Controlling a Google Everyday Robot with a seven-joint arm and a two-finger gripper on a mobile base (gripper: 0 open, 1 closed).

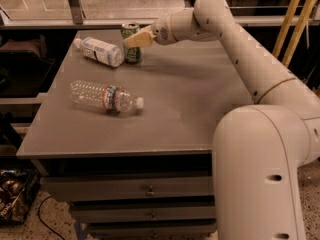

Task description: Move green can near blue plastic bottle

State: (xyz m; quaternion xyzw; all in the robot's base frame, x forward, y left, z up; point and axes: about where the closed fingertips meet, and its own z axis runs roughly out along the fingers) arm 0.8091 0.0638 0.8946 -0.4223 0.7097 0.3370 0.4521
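Observation:
The green can [131, 43] stands upright at the far left of the grey table [190, 104], touching or nearly touching the base end of the blue plastic bottle [99, 51]. That bottle lies on its side with a white label and its cap pointing to the far left. My gripper [136, 39] reaches in from the right, and its tan fingers [140, 37] sit against the can's right side at mid height.
A longer clear ribbed bottle [106, 96] with a red-blue band lies on its side on the table's left middle. The table top sits over drawers [150, 190]. A glass rail [75, 4] runs behind the table. Yellow poles [295, 19] stand at the right.

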